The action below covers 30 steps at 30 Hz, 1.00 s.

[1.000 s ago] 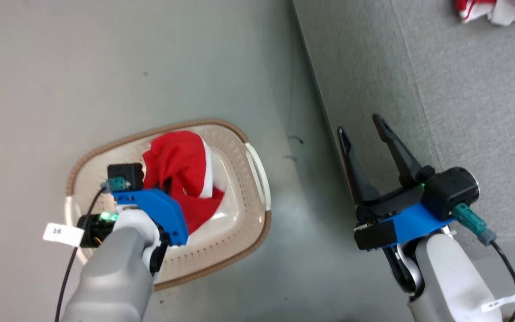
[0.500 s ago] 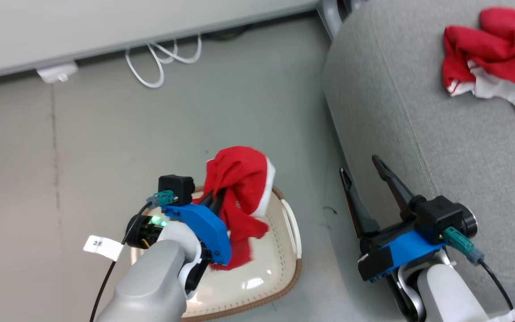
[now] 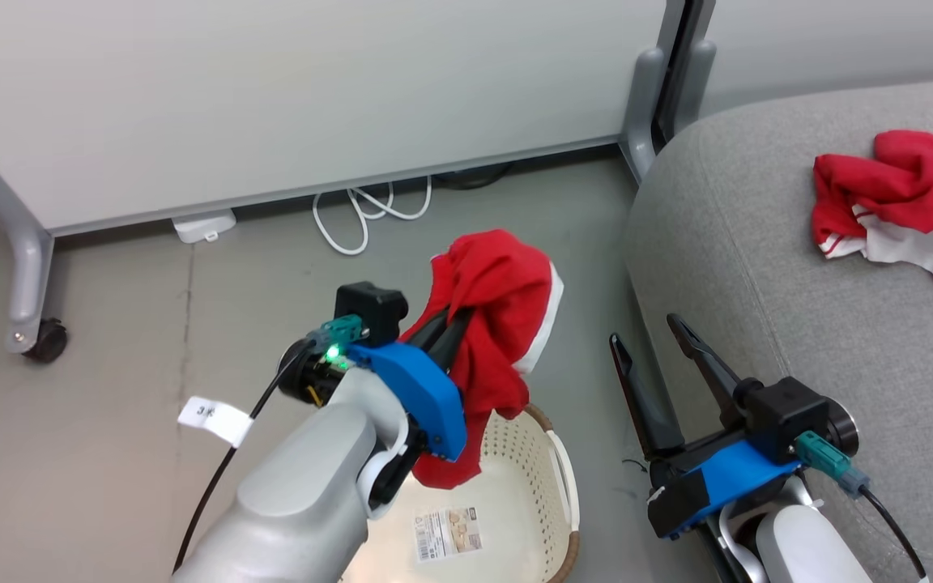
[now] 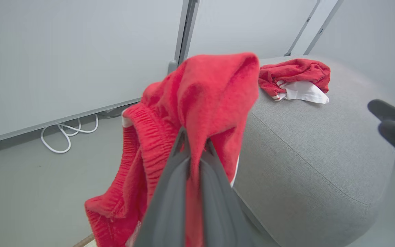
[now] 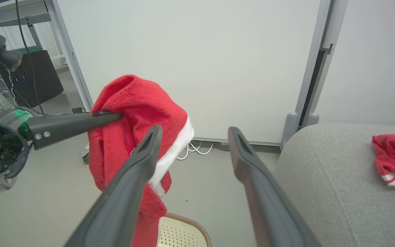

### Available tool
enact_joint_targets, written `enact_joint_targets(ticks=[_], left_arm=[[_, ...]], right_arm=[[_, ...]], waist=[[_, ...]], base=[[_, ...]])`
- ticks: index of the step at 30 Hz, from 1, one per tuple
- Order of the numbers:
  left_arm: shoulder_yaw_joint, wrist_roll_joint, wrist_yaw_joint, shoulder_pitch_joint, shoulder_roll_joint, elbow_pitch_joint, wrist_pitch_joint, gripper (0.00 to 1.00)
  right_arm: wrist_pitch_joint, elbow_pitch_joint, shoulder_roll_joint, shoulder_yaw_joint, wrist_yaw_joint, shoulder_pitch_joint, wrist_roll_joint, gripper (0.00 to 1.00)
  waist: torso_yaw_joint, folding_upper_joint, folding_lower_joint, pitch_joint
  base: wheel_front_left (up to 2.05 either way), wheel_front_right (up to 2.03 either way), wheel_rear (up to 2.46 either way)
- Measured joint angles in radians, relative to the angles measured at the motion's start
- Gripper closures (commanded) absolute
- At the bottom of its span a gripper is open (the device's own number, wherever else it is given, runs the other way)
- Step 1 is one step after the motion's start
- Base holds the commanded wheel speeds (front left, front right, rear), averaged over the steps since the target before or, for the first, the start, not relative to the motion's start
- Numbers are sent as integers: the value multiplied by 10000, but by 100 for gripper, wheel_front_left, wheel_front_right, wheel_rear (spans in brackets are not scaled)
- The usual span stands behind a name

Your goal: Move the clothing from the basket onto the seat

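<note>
Your red garment point(image 3: 499, 300) hangs just left of the seat point(image 3: 742, 324), above the basket point(image 3: 515, 461), pinched tight in your left claw point(image 3: 452, 322). A second red garment point(image 3: 896, 194) lies on the seat. Your right claw point(image 3: 643, 329) is spread wide beside the seat's round edge. Bare floor point(image 3: 272, 267) lies farther left.

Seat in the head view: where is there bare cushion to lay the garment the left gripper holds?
The seat is bare from its rounded near edge beside the open right gripper up to the crumpled garment at its far right; that broad middle stretch is free. Crowding is around that garment alone.
</note>
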Motion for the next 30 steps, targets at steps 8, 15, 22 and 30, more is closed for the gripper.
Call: enact_joint_targets(ticks=[8,15,22,30], left_arm=[[-665,-351,0,-719,61,-558,-17,100],[-1014,-543,0,-1396,82,-775,-119,100],[-1340,-790,0,-1929,-12,-982,-201,100],[-1674,-961,0,-2140,-61,-886,-274,100]], right_arm=[[117,-36,0,23,0,206,102,0],[188,-29,0,56,0,337,128,0],[215,-13,0,63,0,425,144,0],[226,-19,0,127,0,442,199,0]], waist=[[66,0,1,-277],[118,0,2,-433],[159,0,2,-545],[105,0,3,-538]], base=[[0,0,0],[0,0,0],[0,0,0],[0,0,0]])
